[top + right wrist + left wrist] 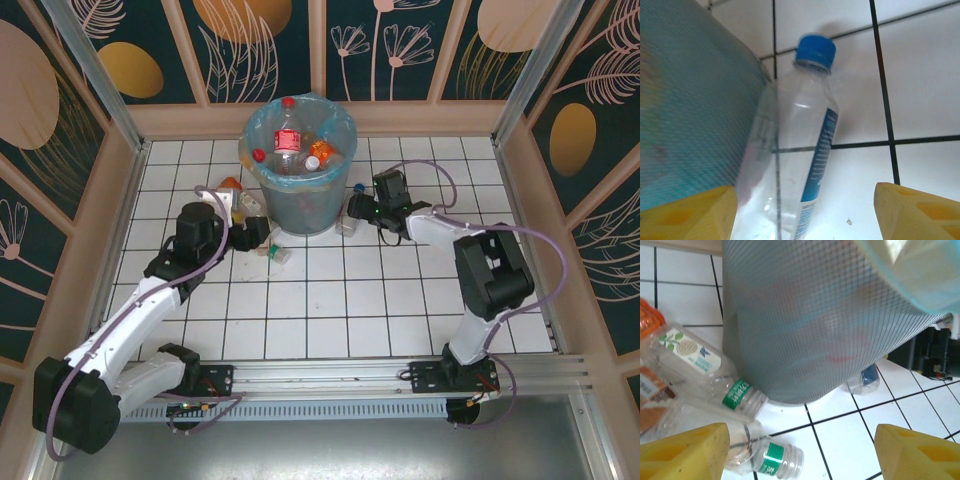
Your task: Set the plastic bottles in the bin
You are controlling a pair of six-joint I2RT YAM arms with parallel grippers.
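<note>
Grey-blue mesh forms the bin (pixel 300 200), which stands at upper centre of the overhead view on the white-tiled table (pixel 330 290) with several plastic bottles (pixel 288 135) already inside. More lie on the tiles at the bin's lower left. The left gripper (pixel 800 452) has its yellow fingers (pixel 685 452) spread wide, holding nothing; two uncapped green-labelled bottles (pixel 737 395) lie at the lower left of its view. The right gripper (pixel 805 212) is also spread wide, and a clear blue-capped bottle (pixel 805 125) lies ungripped between its fingers, just beside the bin
</note>
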